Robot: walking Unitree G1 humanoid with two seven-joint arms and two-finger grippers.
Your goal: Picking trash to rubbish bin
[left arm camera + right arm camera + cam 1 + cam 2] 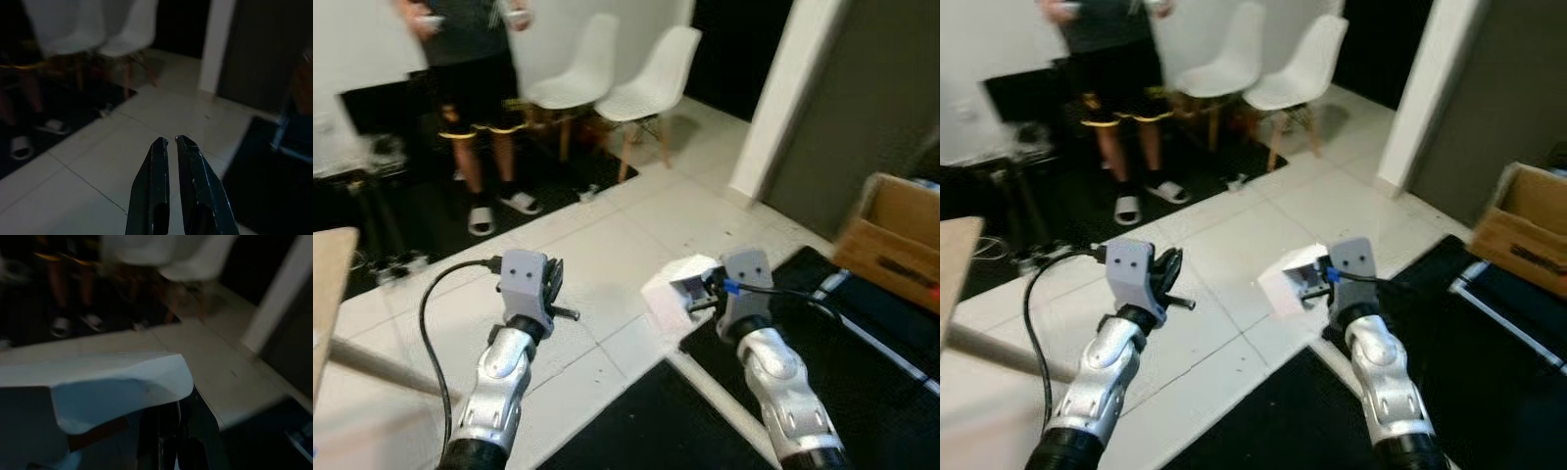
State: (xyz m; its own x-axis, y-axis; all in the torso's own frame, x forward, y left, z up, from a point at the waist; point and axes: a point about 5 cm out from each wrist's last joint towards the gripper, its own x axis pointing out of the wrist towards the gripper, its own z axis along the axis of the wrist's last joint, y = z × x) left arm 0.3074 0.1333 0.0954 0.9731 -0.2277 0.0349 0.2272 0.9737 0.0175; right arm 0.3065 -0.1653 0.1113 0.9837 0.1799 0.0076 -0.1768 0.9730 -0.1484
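The right gripper (697, 294), low and right of centre in the head views, is clenched on a crumpled white paper box (674, 290), holding it up above the white tiled floor (607, 245); in the right wrist view the same pale box (112, 382) lies across the black fingers (168, 431). The left gripper (171, 142), lower left of centre in the head views, is clenched on nothing, its two black fingers nearly touching over the tiles. A brown cardboard carton (896, 240) sits at the right edge on a black chair (862, 362). At the upper left stands a person in black shorts and white slides (475, 98), with two white plastic chairs (626, 73) beside them, top centre
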